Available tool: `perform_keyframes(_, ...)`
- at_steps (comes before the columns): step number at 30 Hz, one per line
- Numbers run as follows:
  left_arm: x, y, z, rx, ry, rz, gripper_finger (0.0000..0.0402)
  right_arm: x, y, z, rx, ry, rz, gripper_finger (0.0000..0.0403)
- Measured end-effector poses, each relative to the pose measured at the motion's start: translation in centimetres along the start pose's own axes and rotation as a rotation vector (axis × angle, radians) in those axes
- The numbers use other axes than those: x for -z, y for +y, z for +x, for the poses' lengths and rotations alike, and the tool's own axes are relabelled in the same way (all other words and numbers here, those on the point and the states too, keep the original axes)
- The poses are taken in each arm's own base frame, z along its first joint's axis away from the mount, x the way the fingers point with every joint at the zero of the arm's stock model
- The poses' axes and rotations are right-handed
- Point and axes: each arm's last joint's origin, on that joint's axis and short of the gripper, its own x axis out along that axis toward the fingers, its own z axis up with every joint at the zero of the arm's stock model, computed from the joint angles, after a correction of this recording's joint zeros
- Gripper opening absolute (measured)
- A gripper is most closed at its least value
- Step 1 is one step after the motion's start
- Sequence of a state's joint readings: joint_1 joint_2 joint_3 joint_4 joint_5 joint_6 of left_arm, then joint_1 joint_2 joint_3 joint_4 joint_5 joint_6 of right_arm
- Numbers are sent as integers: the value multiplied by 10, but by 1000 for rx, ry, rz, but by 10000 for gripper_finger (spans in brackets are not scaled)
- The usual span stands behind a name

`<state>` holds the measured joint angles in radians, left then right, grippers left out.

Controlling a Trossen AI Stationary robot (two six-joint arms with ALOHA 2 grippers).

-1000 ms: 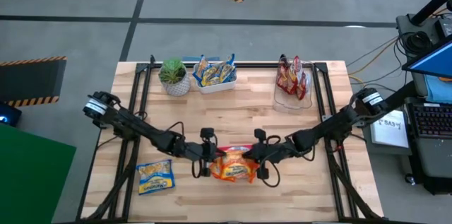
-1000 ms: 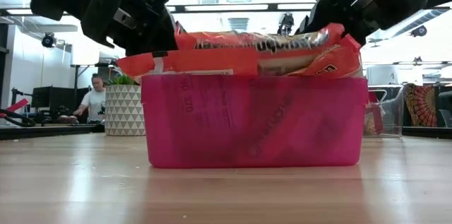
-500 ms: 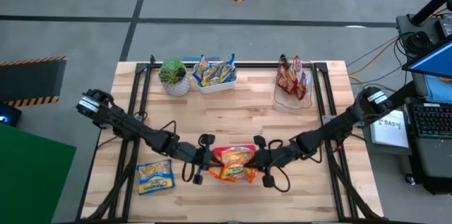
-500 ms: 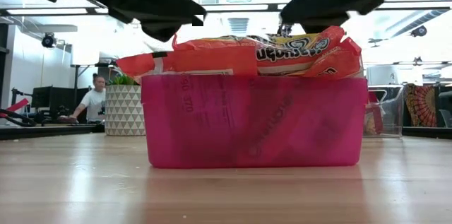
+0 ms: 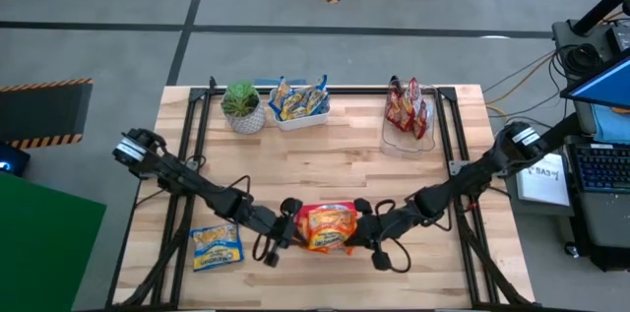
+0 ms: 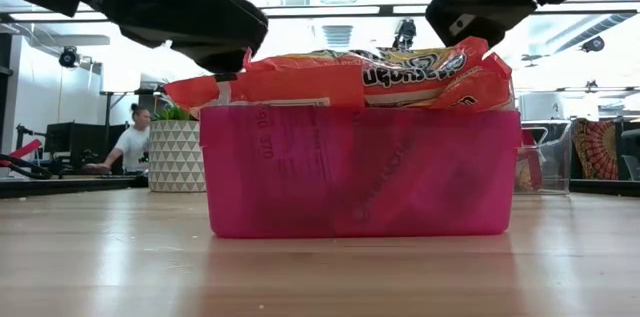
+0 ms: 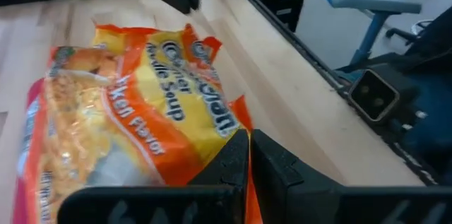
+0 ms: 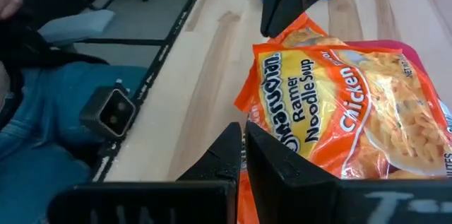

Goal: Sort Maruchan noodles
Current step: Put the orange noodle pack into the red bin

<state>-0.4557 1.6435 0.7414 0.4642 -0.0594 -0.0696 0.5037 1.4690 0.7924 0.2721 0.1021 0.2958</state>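
On the counter's point(image 5: 394, 169) near left lies a lone blue-and-yellow noodle packet point(image 5: 216, 246). Next, the left gripper point(image 5: 283, 237), fingers pressed together and empty, sits just beside the pink bin point(image 6: 360, 172), which is heaped with orange noodle packets point(image 5: 330, 227). The right gripper point(image 5: 363, 236), likewise pressed together and holding nothing, flanks the bin's other side. The heap stands above the rim, so a brush from either arm could likely tip a packet out.
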Motion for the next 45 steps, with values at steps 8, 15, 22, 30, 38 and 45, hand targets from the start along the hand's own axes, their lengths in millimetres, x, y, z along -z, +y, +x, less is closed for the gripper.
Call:
perform_keyframes(8,5,7,6,-45,8,-11,0,12,-10,13,108,39,0,13)
perform_keyframes(15,13,15,12,-69,33,-72,0,13,-13,12,149,47,18,13)
perform_keyframes(22,16,16,12,-77,74,-121,0,22,-15,18,162,100,42,13)
perform_keyframes(30,14,16,6,-79,89,-137,0,21,-15,15,161,115,42,13)
perform_keyframes(38,0,16,-4,-77,31,-57,0,-2,-8,10,142,75,-13,13)
perform_keyframes(45,-5,24,-3,-239,-24,66,0,-10,-15,10,237,42,-122,13)
